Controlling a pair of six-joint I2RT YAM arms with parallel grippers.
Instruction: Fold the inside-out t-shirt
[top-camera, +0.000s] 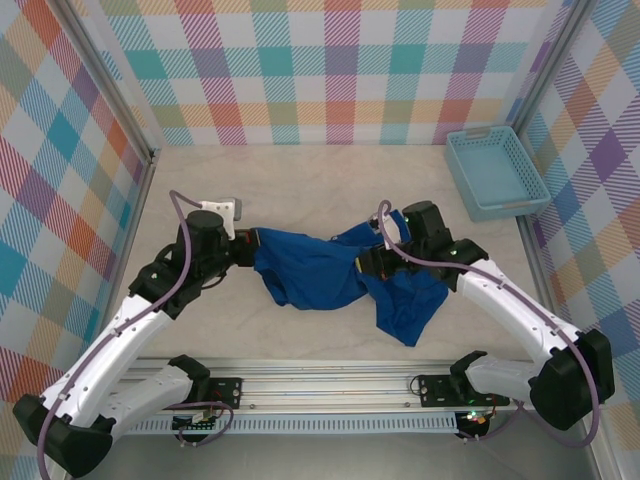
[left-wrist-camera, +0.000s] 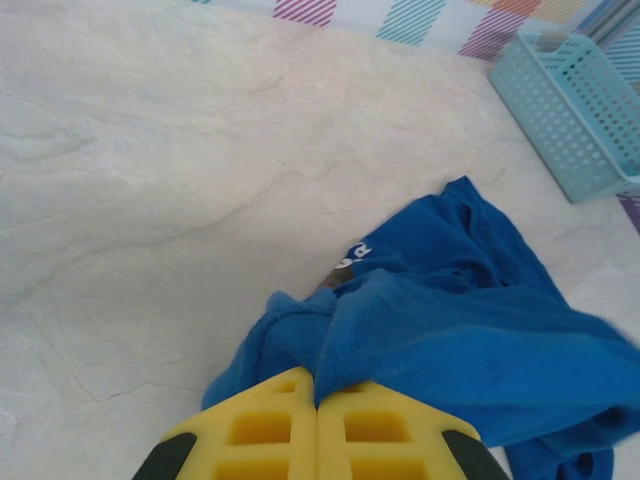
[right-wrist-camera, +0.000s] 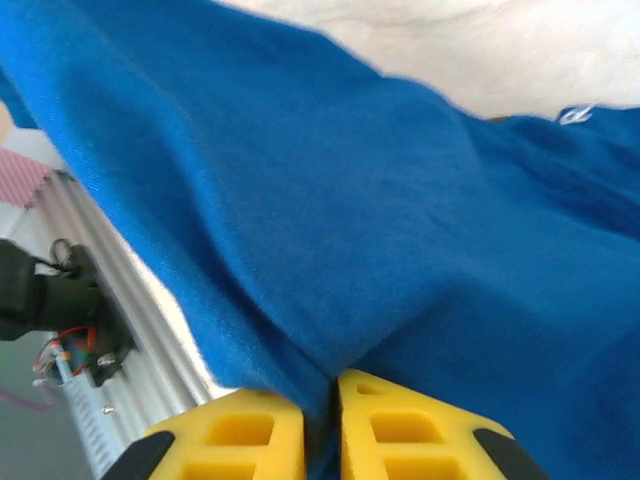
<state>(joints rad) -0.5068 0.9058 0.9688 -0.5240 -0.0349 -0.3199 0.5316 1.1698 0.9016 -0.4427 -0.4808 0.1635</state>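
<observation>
The inside-out t-shirt (top-camera: 318, 272), royal blue and crumpled, hangs stretched between my two grippers, which are well above the table, with one end drooping toward the near edge. My left gripper (top-camera: 250, 250) holds its left end; in the left wrist view the yellow fingers (left-wrist-camera: 270, 425) are pressed together on a fold of the t-shirt (left-wrist-camera: 450, 320), whose faint white print (left-wrist-camera: 355, 252) shows. My right gripper (top-camera: 376, 262) holds the right part. There the yellow fingers (right-wrist-camera: 410, 430) pinch a ridge of the t-shirt (right-wrist-camera: 380, 220), and a small white tag (right-wrist-camera: 575, 115) shows at the far right.
A light-blue lattice basket (top-camera: 495, 172) stands at the back right by the wall, and appears as the basket (left-wrist-camera: 580, 110) in the left wrist view. The aluminium rail (top-camera: 330, 385) runs along the near edge. Bare table (top-camera: 300, 190) lies behind the shirt. Checked walls close three sides.
</observation>
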